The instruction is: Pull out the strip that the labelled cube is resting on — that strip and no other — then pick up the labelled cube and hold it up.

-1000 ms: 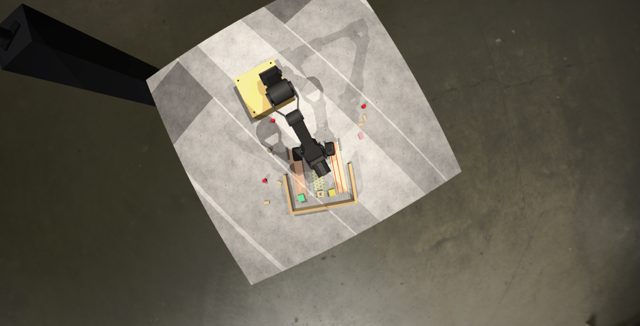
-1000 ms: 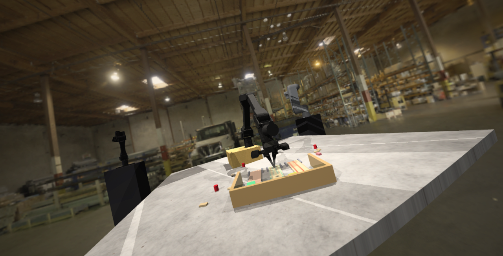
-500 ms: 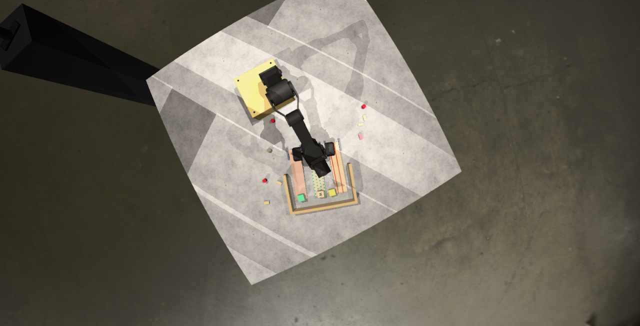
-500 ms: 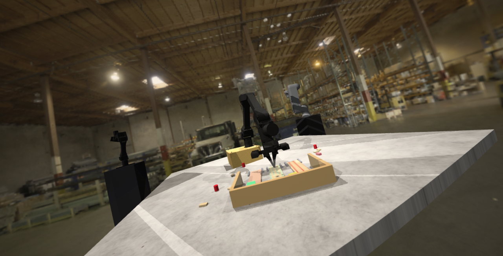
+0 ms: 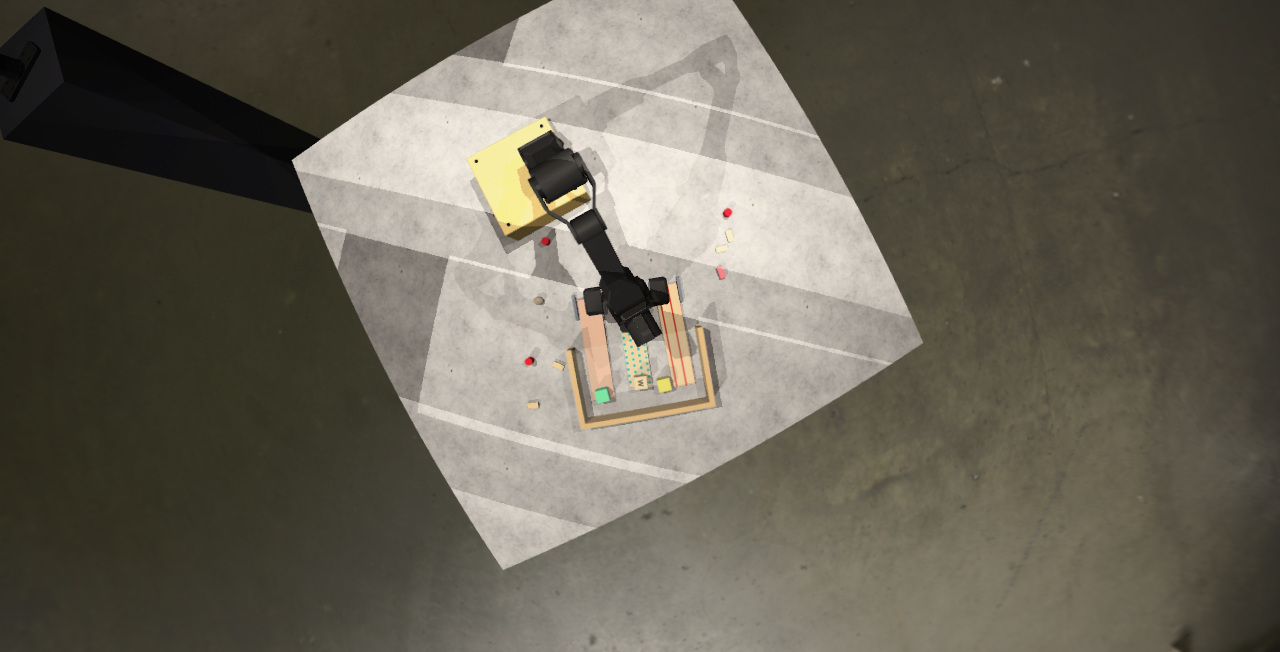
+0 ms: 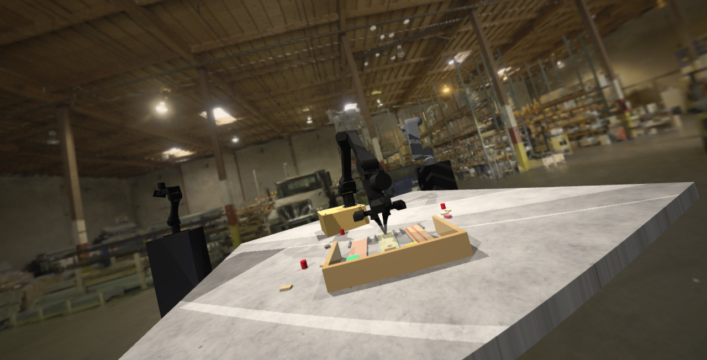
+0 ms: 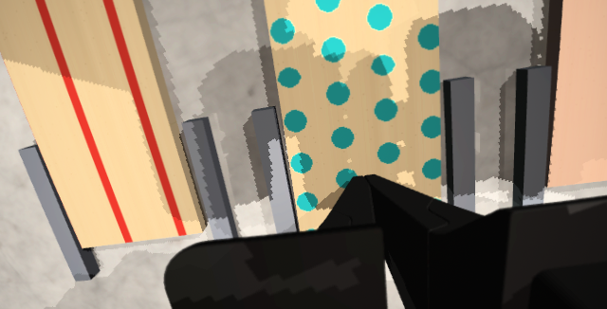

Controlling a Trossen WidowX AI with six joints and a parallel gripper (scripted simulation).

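Observation:
The labelled cube (image 5: 640, 382), marked with a W, rests on the far end of the strip with teal dots (image 5: 636, 353) (image 6: 387, 240) (image 7: 360, 77). My gripper (image 7: 363, 187) (image 6: 385, 232) is shut with nothing between its fingertips. The fingertips are at or just above the near end of the dotted strip, between its two grey guide rails; contact cannot be told. The red-striped strip (image 5: 677, 343) (image 7: 90, 124) and the plain salmon strip (image 5: 595, 348) (image 7: 580, 110) lie on either side. In the overhead view the arm hides the fingertips.
A green cube (image 5: 602, 394) is at the salmon strip's far end. A yellow cube (image 5: 664, 385) sits between the dotted and striped strips. A three-sided wooden wall (image 5: 648, 417) (image 6: 400, 263) encloses the far ends. Red cylinders (image 5: 529, 360) (image 6: 303, 264) and small blocks lie outside.

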